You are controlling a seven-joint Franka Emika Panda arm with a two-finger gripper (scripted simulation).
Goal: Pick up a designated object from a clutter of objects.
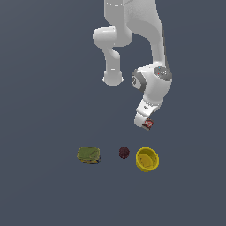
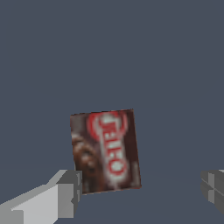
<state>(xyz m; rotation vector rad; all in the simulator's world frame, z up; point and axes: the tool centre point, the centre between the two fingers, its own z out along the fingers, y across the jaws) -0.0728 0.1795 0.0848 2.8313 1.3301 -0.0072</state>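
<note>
Hand (image 1: 146, 125) spread wide — one finger (image 2: 65, 192) only overlaps the brown box (image 2: 106, 150) in view; box mostly hidden outside.

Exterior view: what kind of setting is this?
Likely a simulated pick-from-clutter test scene: a flat, featureless grey floor, a lone white arm, and a few scattered props, the yellow bowl, maroon ball and olive-green packet.

Exterior view: looks from high up, steeply down on the grey floor (image 1: 39, 110), from a distance; the arm (image 1: 150, 66) reaches in from the top edge, and the packet (image 1: 88, 155), ball (image 1: 124, 152) and bowl (image 1: 146, 159) lie low in frame.
Wrist view: looks from the wrist, close, past the fingers (image 2: 65, 192) at the box (image 2: 105, 151) and bare floor (image 2: 109, 52).
Shared: the box (image 1: 148, 124) and floor only.
</note>
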